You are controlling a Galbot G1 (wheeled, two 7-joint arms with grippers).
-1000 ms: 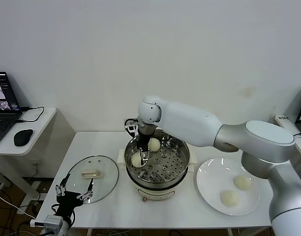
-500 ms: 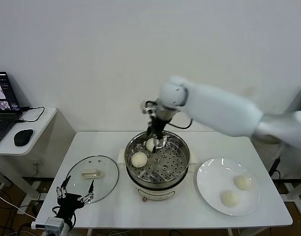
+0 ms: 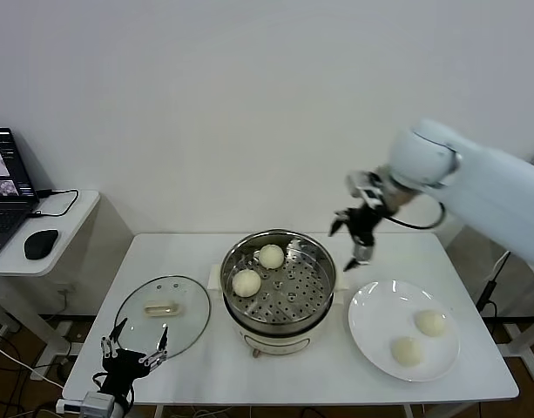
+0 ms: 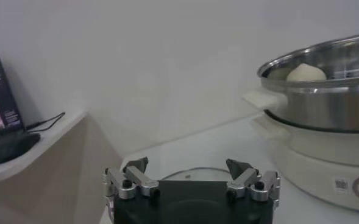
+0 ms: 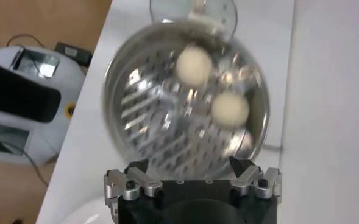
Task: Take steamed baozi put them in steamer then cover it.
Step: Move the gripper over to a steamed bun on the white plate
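Note:
The steel steamer point(image 3: 314, 300) stands mid-table on its cream pot base, with two baozi point(image 3: 271, 256) point(image 3: 246, 282) lying in its left half. Two more baozi point(image 3: 430, 323) point(image 3: 408, 351) rest on the white plate point(image 3: 371, 313) to its right. My right gripper point(image 3: 347, 244) hangs open and empty in the air above the gap between steamer and plate. Its wrist view looks down past the gripper point(image 5: 188, 167) on the steamer point(image 5: 155, 122) and both baozi point(image 5: 194, 66) point(image 5: 230, 108). The glass cover point(image 3: 184, 326) lies flat to the steamer's left. My left gripper point(image 3: 133, 355) waits open by the cover's near edge.
A side table at the far left carries a laptop point(image 3: 1, 187) and a mouse point(image 3: 40, 244). The white wall runs close behind the work table. In the left wrist view the steamer point(image 4: 325, 103) rises to one side of the open gripper point(image 4: 187, 165).
My right gripper has lifted out of the steamer and swung right toward the plate, empty. Both baozi stay in the steamer. The left arm has barely moved.

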